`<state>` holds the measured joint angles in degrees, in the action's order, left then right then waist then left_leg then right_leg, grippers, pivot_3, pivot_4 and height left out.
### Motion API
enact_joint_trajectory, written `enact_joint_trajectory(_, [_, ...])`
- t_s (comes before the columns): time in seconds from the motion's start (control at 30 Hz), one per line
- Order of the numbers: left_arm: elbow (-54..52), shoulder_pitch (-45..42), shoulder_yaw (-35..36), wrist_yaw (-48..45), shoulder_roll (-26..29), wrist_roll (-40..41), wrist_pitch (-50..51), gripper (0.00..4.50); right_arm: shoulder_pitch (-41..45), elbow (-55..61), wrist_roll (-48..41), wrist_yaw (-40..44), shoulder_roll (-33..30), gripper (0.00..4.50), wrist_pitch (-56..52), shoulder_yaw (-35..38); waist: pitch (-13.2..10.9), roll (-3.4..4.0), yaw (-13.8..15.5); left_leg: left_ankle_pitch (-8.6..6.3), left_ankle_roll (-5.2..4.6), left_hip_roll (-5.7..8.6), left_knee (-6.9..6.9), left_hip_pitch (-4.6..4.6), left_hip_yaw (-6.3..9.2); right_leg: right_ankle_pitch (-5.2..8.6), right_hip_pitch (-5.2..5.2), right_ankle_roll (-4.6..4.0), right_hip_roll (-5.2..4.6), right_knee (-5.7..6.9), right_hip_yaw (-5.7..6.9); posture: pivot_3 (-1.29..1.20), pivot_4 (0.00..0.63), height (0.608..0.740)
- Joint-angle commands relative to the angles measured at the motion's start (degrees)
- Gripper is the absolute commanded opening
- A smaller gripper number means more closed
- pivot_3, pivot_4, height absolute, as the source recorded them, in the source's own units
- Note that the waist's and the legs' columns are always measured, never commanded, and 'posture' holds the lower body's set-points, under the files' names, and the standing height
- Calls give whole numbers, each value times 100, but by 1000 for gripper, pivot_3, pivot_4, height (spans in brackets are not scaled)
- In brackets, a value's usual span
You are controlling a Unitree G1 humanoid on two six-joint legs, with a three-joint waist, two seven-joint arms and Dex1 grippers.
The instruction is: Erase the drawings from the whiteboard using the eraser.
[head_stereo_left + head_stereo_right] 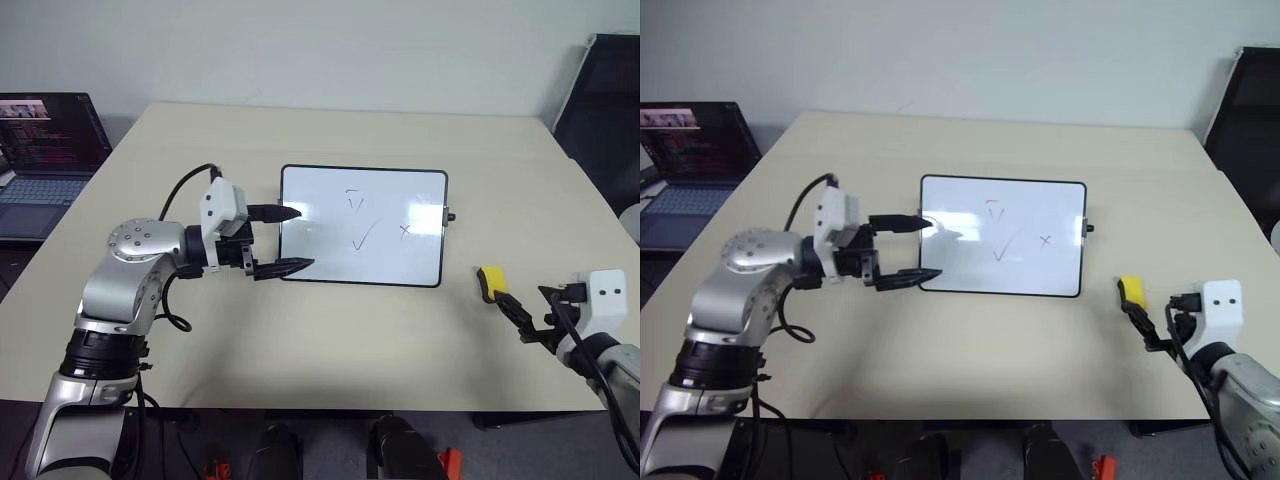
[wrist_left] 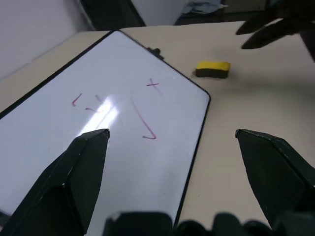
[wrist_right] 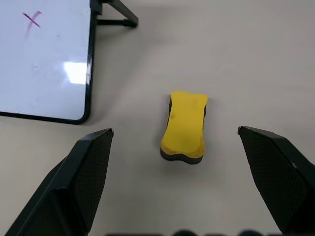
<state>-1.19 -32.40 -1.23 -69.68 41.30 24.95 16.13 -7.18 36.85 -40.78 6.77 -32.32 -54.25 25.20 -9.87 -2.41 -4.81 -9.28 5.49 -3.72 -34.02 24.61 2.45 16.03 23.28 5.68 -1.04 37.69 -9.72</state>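
Now I see the eraser [image 3: 184,127] lying on the table [image 1: 330,340] right of the whiteboard [image 1: 363,226], between my released right gripper [image 3: 174,184] fingers; left gripper [image 1: 288,240] is released at the board's left edge.

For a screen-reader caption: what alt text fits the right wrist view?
A yellow eraser lies on the beige table, centred between the open right pincer. The whiteboard corner, bearing a small x, sits apart from it.

The rectangular black-framed whiteboard [image 1: 364,226] looks smooth and glossy, catching glare; the beige desk [image 1: 330,340] is matt; the small yellow oblong eraser [image 3: 184,125] looks smooth plastic.
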Motion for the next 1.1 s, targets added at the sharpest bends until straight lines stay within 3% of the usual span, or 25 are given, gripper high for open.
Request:
enact_joint_trajectory(0.03, [-165,-329,-111,-222,-17,1,-138,4500,477,-181,196,-319,38,4457,-177,-144,0,1,1,0,-1,1,0,2,1,0,2,0,0,0,0,0,150,740])
enact_joint_trajectory(0.53, [-207,-749,-236,-465,-150,26,-194,4500,1557,-1855,993,-60,153,4457,145,-657,-3,6,-3,1,-2,1,1,16,33,3,2,8,4,8,28,0,150,740])
enact_joint_trajectory(0.97, [-199,-714,-221,-422,-149,-12,-182,4500,1825,-2229,1402,109,385,4457,245,-852,-5,8,1,2,-4,0,0,18,55,-8,-4,28,4,13,51,0,150,740])
enact_joint_trajectory(1.1, [-230,-689,-222,-389,-147,-17,-169,4500,1850,-2305,1523,101,417,3574,250,-868,-5,9,2,2,-4,0,0,18,60,-9,-5,29,4,15,56,0,150,740])
